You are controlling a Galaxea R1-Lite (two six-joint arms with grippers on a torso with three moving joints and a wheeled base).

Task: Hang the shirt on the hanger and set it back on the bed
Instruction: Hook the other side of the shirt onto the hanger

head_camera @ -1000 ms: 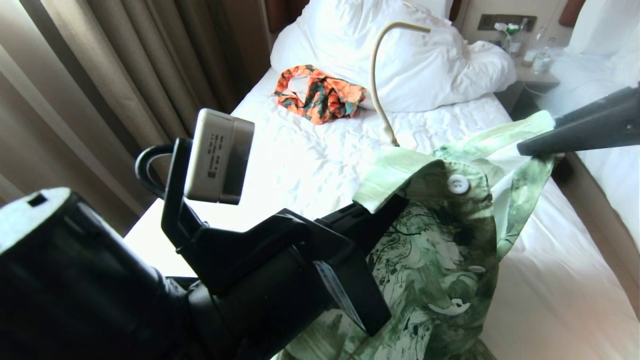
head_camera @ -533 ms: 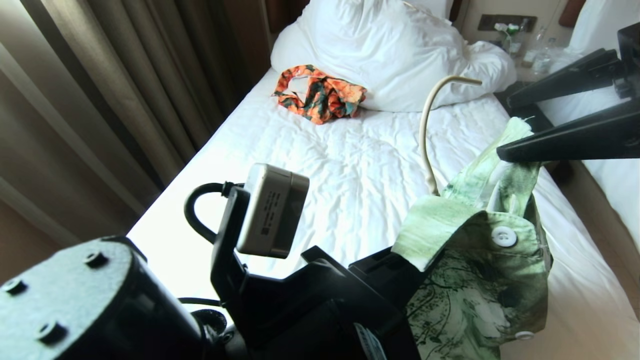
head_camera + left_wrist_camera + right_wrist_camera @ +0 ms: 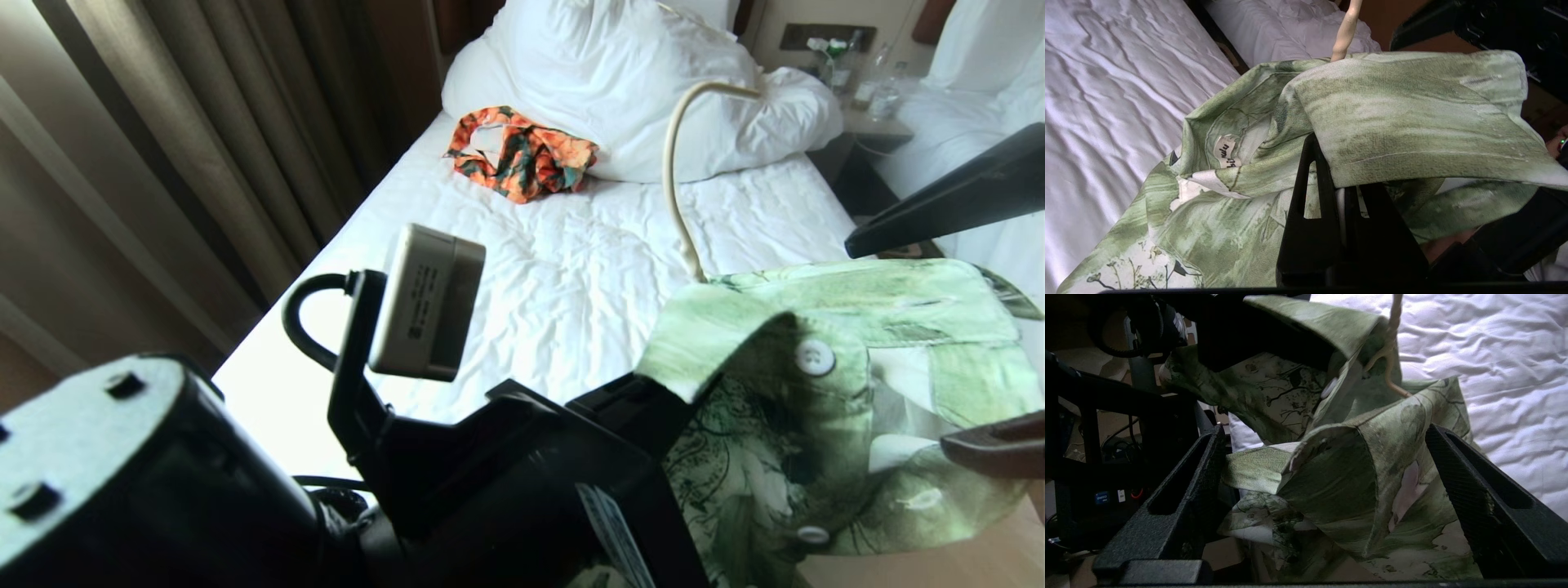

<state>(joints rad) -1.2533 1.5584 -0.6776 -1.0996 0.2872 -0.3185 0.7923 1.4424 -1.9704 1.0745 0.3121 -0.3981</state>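
- the left gripper (image 3: 1347, 192), held up over the foot end of the bed (image 3: 571, 269), has its jaws pressed together on fabric of the shirt (image 3: 824, 408) just under the folded collar, near the top white button (image 3: 815, 357).
- the light-green floral shirt hangs in the air off this grip, above the foot corner of the bed on the robot's right; its collar spreads out flat toward the right gripper.
- the cream hanger (image 3: 678, 171) is inside the shirt: only its hook and neck rise from the collar opening, the hook curving toward the pillows (image 3: 620, 90).
- the right gripper (image 3: 1327, 473) is by the bed's right edge with its jaws spread wide; a rolled fold of the shirt lies between the two fingers, and they do not pinch it.
- an orange-and-dark-green garment (image 3: 522, 159) lies crumpled at the head end of the bed, against the pillows, near the curtain-side edge.
- brown curtains (image 3: 163, 147) hang along the bed's left side.
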